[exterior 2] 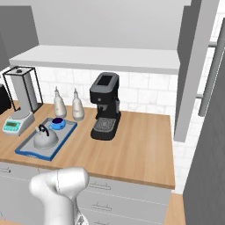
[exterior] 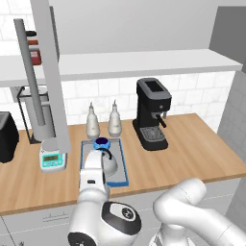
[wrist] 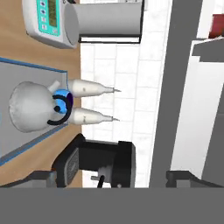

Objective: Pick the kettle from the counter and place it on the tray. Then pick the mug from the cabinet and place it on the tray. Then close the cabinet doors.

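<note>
Kettle and mug both sit on the tray near the tabletop's left end — delivered. The jaws stand spread and empty, probably freed for the doors.

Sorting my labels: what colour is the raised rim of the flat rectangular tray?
Blue rim, clearest in the right base view.

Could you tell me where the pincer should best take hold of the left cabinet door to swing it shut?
Probably the long vertical bar handle of the open left cabinet door. It stands proud of the flat panel, so the open pincer could close across it from the front; the panel itself offers no grip.
</note>
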